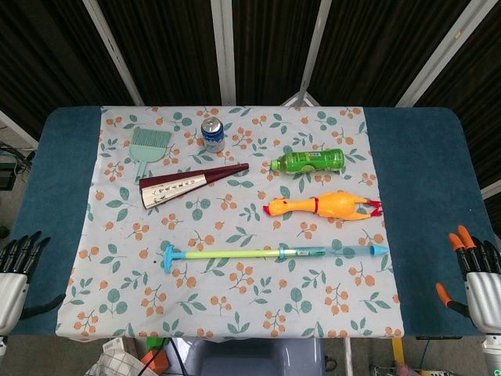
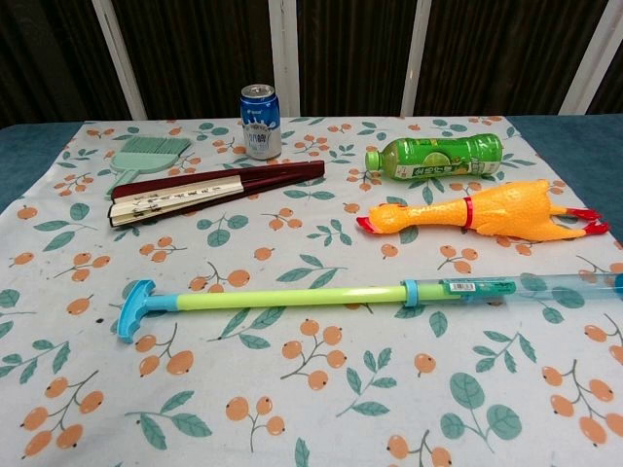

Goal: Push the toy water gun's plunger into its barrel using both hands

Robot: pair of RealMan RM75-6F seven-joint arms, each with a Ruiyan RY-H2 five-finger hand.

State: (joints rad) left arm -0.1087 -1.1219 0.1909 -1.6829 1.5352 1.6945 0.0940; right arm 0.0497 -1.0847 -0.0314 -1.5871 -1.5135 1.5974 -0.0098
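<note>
The toy water gun lies flat across the near middle of the cloth. Its yellow-green plunger rod is drawn far out to the left and ends in a blue T-handle. The clear blue barrel points right. My left hand hangs at the table's left edge, fingers apart, holding nothing. At the right edge my right hand is also spread and holding nothing. Both hands are far from the toy and show only in the head view.
Behind the water gun lie a rubber chicken, a green bottle, a folded fan, a blue can and a green brush. A floral cloth covers the blue table.
</note>
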